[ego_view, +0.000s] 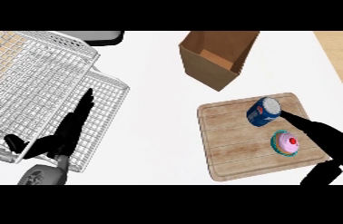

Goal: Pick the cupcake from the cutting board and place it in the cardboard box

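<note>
Flanking cupcake (pixel 285 143): can (pixel 263 112), fingers (pixel 301 123).

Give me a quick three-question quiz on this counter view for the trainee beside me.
1. True or false: the cupcake is already inside the cardboard box.
2. Which thing shares the cutting board with the cupcake? A) a blue can B) a mug C) a banana
3. Fill in: the left hand shows over the wire ____ at the view's left.

Key
1. False: it sits on the cutting board, next to the right hand.
2. A: the blue can stands upright behind the cupcake.
3. Rack: the wire rack.
</note>
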